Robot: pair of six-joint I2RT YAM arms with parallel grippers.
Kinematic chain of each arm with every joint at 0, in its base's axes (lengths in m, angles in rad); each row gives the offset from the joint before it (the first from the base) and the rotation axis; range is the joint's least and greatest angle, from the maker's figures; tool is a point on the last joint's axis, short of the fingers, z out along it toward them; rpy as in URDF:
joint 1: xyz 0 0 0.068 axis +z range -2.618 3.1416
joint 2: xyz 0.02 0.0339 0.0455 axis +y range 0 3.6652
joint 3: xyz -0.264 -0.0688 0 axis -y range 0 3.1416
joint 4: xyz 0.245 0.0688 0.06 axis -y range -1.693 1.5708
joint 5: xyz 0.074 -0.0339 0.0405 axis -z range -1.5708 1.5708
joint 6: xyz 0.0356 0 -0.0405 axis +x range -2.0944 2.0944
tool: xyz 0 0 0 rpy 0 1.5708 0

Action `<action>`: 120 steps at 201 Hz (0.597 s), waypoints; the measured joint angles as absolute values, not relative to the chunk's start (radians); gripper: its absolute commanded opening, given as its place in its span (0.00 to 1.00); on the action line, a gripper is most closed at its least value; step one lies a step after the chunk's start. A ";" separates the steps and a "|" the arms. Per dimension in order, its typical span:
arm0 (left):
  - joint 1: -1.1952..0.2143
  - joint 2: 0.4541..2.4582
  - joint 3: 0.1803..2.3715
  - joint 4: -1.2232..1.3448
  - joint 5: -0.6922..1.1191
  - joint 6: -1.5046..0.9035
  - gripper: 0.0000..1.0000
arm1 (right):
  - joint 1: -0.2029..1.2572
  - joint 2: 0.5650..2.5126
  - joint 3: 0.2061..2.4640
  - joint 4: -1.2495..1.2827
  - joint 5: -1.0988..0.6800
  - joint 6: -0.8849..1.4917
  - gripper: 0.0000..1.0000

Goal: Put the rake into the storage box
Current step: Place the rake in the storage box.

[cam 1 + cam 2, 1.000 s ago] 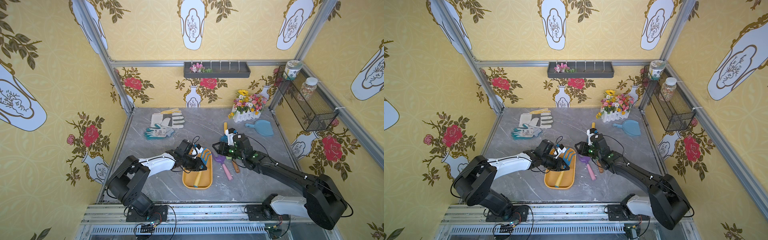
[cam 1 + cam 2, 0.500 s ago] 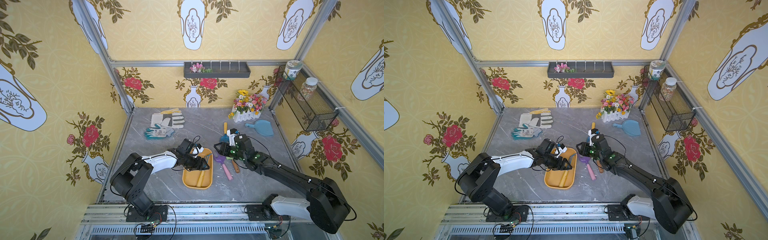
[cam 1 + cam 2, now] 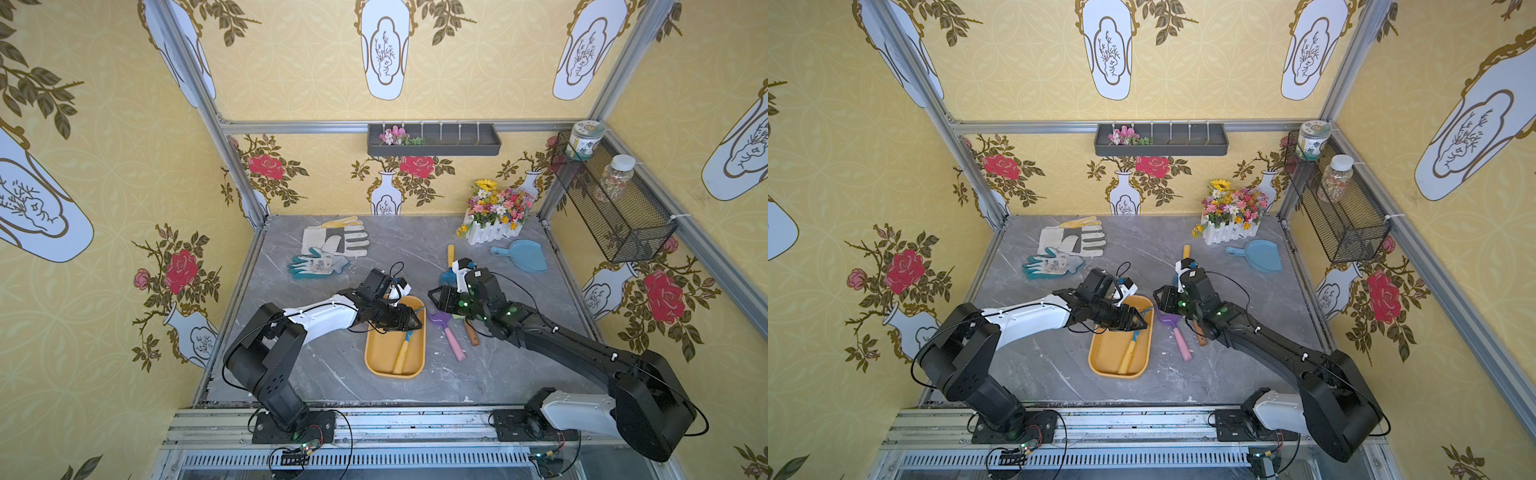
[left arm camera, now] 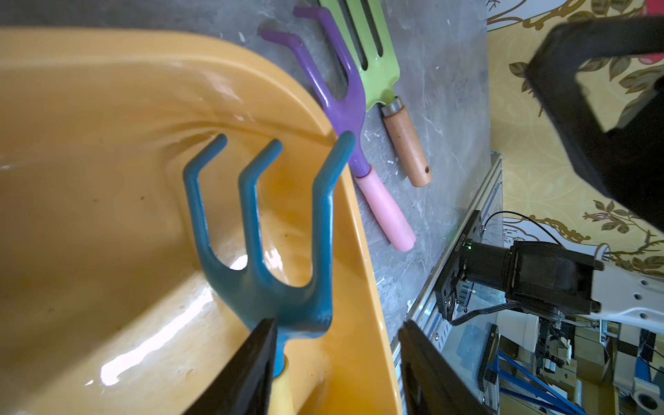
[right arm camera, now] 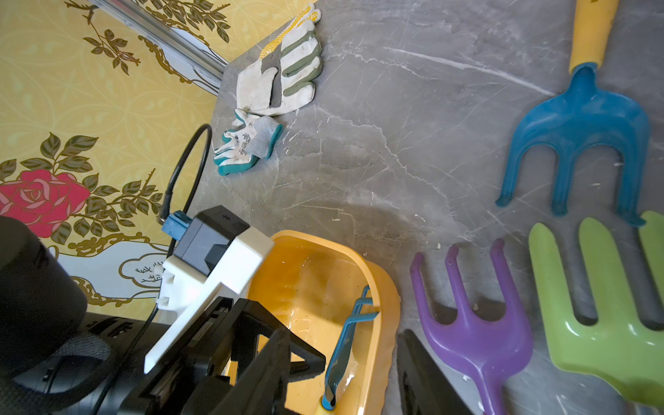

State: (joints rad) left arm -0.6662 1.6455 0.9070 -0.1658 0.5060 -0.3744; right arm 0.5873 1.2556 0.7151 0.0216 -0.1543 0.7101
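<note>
rake [image 3: 401, 351] lies in the yellow tray [image 3: 380, 353], left gripper [image 4: 337, 325] and right gripper [image 3: 435, 298] both spread, empty; prongs perch on its upper-right rim, handle rests on the tray floor

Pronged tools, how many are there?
4: blue rake in the yellow tray, purple rake and green fork beside it, blue fork behind them. More may be hidden.

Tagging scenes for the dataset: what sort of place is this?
Probably a mock garden-shed corner inside a lab test cell: purple hand rake and work gloves lying about, a flower planter, floral wallpaper on aluminium framing.
</note>
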 measured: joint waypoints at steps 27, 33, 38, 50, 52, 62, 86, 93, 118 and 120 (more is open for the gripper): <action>-0.666 1.668 0.928 -0.166 0.457 -0.375 0.41 | 0.588 1.248 0.702 0.022 -0.154 0.711 0.52; -0.666 1.673 0.931 -0.166 0.447 -0.375 0.41 | 0.589 1.247 0.698 0.023 -0.154 0.711 0.51; -0.666 1.677 0.933 -0.167 0.440 -0.376 0.41 | 0.590 1.246 0.696 0.023 -0.153 0.711 0.52; -0.666 1.681 0.939 -0.167 0.427 -0.379 0.40 | 0.593 1.246 0.693 0.023 -0.153 0.717 0.52; -0.666 1.681 0.939 -0.167 0.424 -0.379 0.39 | 0.594 1.246 0.692 0.023 -0.153 0.719 0.52; -0.666 1.682 0.943 -0.166 0.413 -0.391 0.39 | 0.596 1.246 0.691 0.023 -0.154 0.728 0.52; -0.666 1.683 0.947 -0.165 0.395 -0.393 0.37 | 0.602 1.246 0.686 0.025 -0.154 0.730 0.52; -0.666 1.683 0.947 -0.165 0.392 -0.393 0.36 | 0.603 1.246 0.685 0.026 -0.154 0.730 0.52; -0.666 1.681 0.952 -0.169 0.389 -0.393 0.48 | 0.607 1.248 0.685 0.027 -0.154 0.733 0.52; -0.666 1.680 0.953 -0.169 0.389 -0.393 0.49 | 0.607 1.249 0.685 0.027 -0.154 0.733 0.52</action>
State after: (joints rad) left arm -0.6662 1.6802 0.9527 -0.1692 0.3893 -0.3935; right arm 0.6071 1.2488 0.6846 0.0269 -0.1543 0.7330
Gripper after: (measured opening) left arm 0.405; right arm 0.516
